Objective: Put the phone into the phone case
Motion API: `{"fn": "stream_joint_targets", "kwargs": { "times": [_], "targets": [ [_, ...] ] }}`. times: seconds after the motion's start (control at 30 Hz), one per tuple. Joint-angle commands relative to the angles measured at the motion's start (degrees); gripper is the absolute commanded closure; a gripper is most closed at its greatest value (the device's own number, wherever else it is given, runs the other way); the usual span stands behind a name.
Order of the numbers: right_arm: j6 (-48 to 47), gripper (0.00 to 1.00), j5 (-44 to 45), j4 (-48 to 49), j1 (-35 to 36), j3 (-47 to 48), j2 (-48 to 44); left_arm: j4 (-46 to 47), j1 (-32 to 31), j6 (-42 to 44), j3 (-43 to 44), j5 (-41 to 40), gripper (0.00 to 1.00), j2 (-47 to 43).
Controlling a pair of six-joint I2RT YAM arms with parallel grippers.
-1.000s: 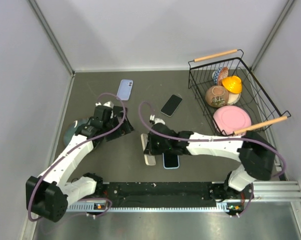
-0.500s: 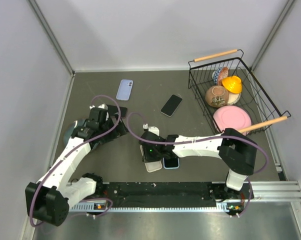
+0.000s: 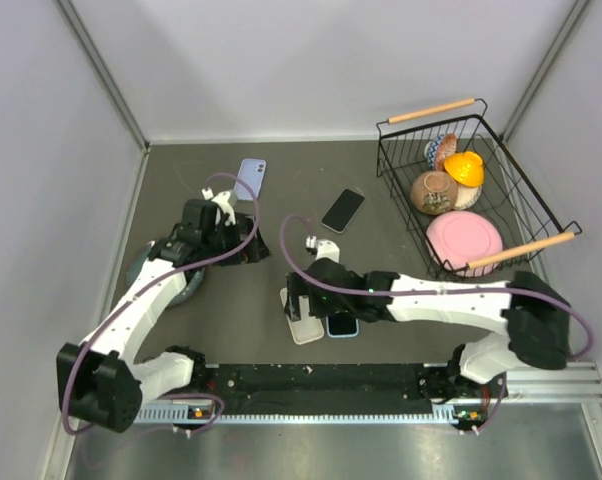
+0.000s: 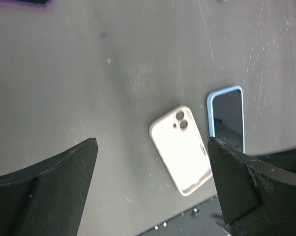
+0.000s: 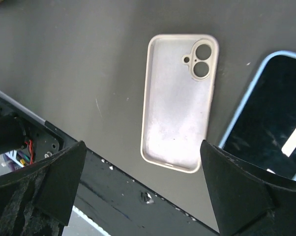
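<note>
walls [image 3: 311, 60]: plain pale grey, evenly lit | tabletop [image 3: 301, 170]: dark grey, matte, scuffed

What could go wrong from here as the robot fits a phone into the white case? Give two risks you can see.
1. The white case lies open side up, close beside the blue-rimmed phone. The open right gripper hovers over them and might nudge one while grasping the other.
2. The case sits near the black rail at the table's near edge, so a push could slide it against the rail.
</note>
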Motion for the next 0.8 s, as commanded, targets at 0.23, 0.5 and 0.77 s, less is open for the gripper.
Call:
{"fn": "stream_joint_targets", "kwargs": {
  "times": [0.23,0.5,0.77],
  "targets": [
    [-11.06,0.01,2.49,3.04,0.74,-7.84,-24.42,5.41,-6.17,10.62,24.37,-9.71,0.01,20.91],
    [-13.79,0.01,3.80,2.60,0.75,-12.06,-36.56,5.14,-12.41,13.52,44.15,-12.00,0.01,39.70],
    [-16.77,0.01,8.45,-0.47,0.66,-14.96,-47.38,5.05,-16.72,14.85,55.78,-14.11,0.01,52.29]
  ]
}}
